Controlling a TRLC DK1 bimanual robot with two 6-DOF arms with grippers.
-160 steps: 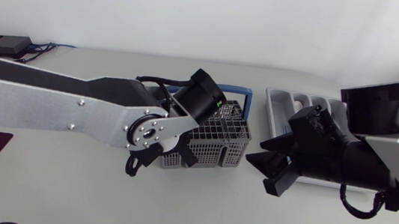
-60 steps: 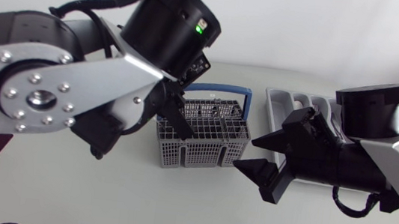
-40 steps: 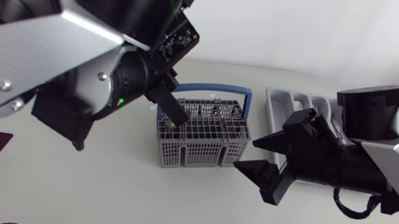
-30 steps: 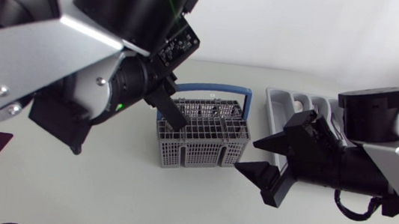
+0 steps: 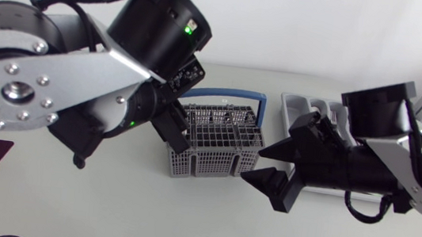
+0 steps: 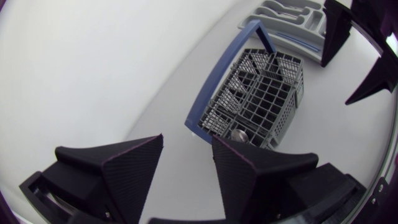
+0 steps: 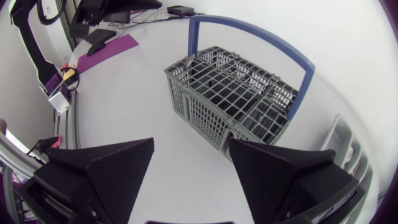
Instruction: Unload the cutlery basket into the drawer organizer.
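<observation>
Left gripper (image 6: 186, 152): fingers spread wide, holding nothing, touching nothing; cutlery basket (image 6: 258, 93) stands on the table ahead of the fingertips, blue handle upright. Right gripper (image 7: 191, 149): fingers also wide apart, empty; basket ahead of them, clear of both; drawer organizer (image 5: 292, 108) lies near the basket, beside this gripper.

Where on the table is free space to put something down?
The bare table between the cutlery basket and the near edge is free. The gap between basket and drawer organizer is crowded by the right hand.
</observation>
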